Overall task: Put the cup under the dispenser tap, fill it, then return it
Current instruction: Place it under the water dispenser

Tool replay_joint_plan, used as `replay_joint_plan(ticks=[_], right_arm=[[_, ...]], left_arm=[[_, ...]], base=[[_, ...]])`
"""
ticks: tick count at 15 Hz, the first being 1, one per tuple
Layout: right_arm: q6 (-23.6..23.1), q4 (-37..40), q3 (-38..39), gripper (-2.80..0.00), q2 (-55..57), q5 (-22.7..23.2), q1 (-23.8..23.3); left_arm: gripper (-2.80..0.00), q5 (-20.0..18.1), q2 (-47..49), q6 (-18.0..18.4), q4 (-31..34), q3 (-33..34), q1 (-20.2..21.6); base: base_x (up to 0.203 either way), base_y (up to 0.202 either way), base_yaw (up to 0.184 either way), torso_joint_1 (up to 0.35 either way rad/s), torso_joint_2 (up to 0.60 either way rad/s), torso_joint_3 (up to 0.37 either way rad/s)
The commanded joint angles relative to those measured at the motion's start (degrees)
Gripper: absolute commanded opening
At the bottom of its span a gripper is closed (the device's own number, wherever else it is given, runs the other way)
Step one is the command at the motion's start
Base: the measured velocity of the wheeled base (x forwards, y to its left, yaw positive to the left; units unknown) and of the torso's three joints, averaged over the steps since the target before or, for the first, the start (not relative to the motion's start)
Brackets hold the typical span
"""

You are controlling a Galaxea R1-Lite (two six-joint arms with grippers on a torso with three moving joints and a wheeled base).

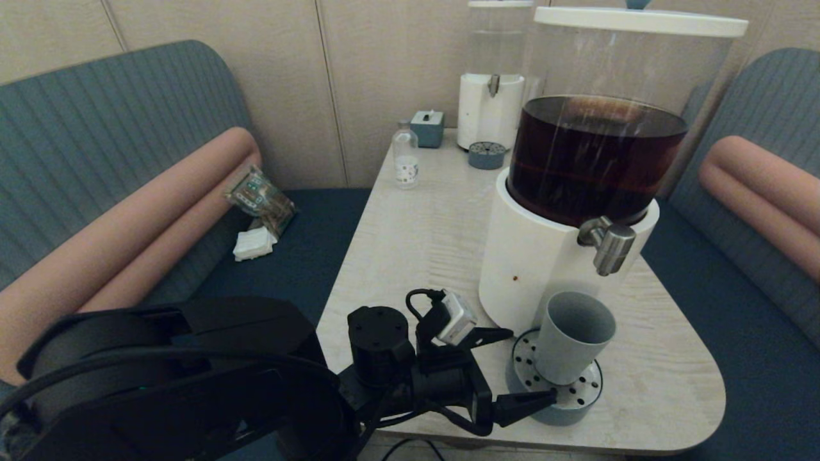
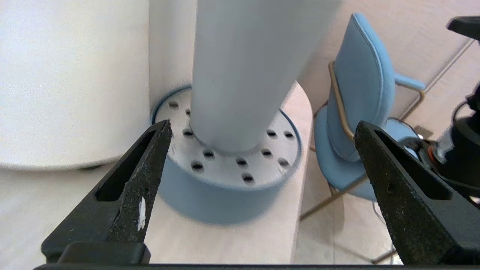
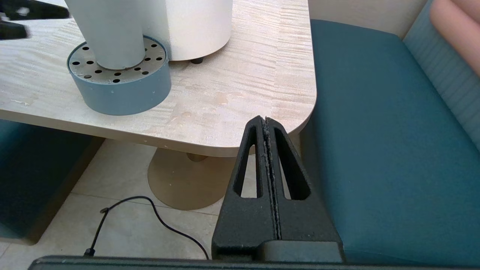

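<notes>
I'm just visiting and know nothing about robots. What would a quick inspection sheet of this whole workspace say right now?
Surface: pale wood-grain table.
Job's things: cup upright on the perforated drip tray, below the tap of the dark-liquid dispenser.
Clutter: small bottle, teal box, second dispenser, second tray; packets on the bench.
Grippers: left gripper open, beside the tray, not touching the cup; right gripper shut, off the table's corner.
Cables: black cable on the floor.
Surroundings: teal benches, blue chair.
</notes>
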Motion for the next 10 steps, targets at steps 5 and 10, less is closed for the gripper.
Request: replay_joint_plan(ticks=[5,10], right_arm=[[-0.03,-0.02,0.08,-2.80,-0.02,-0.01,0.02],[-0.03,-0.02,0.00,-2.80,-0.02,-0.01,0.02]], left_arm=[[0.00,0.04,-8.08,0.15,-0.49,9.54,0.74],[-2.80,1.23,-8.99,-0.02,-0.49,11.42,0.32]], base=[[0.000,0.000,0.000,0.000,0.00,0.000],[0.000,0.000,0.000,0.000,0.00,0.000]])
